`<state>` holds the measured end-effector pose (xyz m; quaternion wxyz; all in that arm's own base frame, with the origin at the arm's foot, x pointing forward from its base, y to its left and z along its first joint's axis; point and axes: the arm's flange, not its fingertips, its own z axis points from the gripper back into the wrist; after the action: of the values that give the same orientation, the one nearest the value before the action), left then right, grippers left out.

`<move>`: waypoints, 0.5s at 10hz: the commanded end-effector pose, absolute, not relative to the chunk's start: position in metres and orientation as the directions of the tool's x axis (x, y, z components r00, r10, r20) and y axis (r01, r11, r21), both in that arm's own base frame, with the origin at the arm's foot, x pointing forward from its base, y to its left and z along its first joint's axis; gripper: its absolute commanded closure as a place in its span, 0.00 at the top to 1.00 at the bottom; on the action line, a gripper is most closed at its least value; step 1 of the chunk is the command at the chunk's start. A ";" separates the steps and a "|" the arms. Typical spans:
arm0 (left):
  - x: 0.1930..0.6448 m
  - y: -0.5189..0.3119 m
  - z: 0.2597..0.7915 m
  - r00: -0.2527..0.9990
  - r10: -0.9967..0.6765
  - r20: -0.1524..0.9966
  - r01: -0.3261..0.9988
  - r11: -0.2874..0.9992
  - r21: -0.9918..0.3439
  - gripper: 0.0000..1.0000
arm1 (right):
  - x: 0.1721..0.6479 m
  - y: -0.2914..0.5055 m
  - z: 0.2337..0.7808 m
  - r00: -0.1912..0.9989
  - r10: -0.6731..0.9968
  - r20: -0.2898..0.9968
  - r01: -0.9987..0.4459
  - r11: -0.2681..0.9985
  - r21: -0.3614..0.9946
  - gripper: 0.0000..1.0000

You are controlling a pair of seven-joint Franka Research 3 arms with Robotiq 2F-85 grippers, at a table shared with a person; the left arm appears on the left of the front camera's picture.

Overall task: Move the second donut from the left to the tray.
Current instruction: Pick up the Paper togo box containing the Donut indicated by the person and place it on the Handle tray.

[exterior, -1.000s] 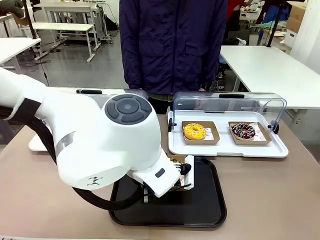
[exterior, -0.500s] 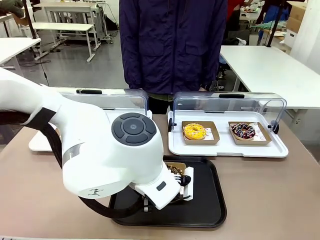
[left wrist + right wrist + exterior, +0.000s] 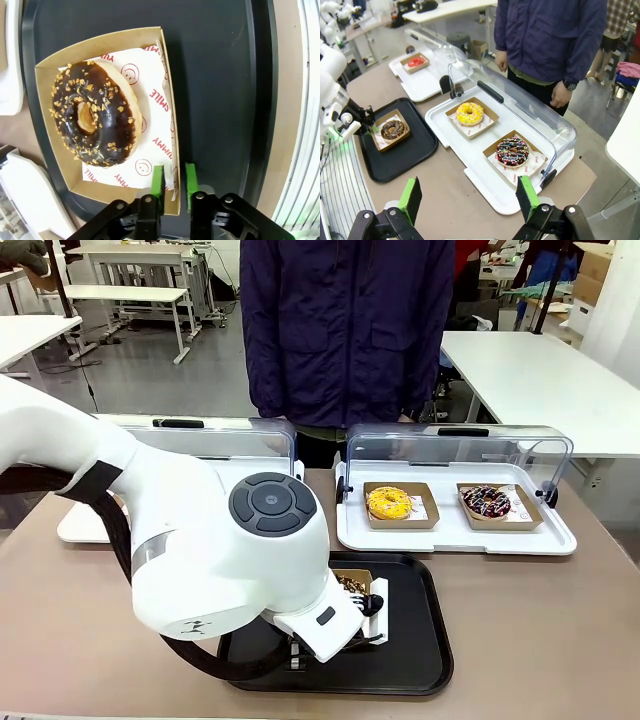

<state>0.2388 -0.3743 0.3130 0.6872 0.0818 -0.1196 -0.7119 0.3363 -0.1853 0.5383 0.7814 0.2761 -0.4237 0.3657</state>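
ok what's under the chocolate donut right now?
The chocolate donut lies on white printed paper inside its small cardboard tray, which rests on the black tray. The paper directly beneath the donut and the cardboard floor are covered.

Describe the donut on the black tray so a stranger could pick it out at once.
Find the large flat black plastic tray nearest the robot. In it sits a small brown cardboard tray holding a chocolate-glazed ring donut; only it carries light brown crumbs.
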 end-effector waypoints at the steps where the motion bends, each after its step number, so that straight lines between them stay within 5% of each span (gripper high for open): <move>1: 0.239 -0.378 0.316 -0.010 -0.998 0.056 0.961 0.006 0.277 1.00 | 0.339 -0.185 0.540 0.339 0.327 0.882 -0.814 0.573 0.100 1.00; 3: 0.240 -0.369 0.340 0.021 -0.998 0.054 0.966 0.034 0.255 1.00 | 0.339 -0.185 0.540 0.339 0.327 0.882 -0.814 0.573 0.100 1.00; 4: 0.243 -0.363 0.354 0.028 -0.996 0.080 0.963 0.049 0.265 0.91 | 0.339 -0.185 0.540 0.339 0.327 0.882 -0.814 0.573 0.100 1.00; 5: 0.241 -0.359 0.367 0.029 -0.996 0.085 0.960 0.051 0.275 1.00 | 0.339 -0.185 0.540 0.339 0.327 0.882 -0.814 0.573 0.100 1.00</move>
<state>0.2440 -0.3713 0.3420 0.7158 0.0711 -0.1270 -0.6830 0.3363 -0.1853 0.5383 0.7813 0.2761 -0.4237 0.3657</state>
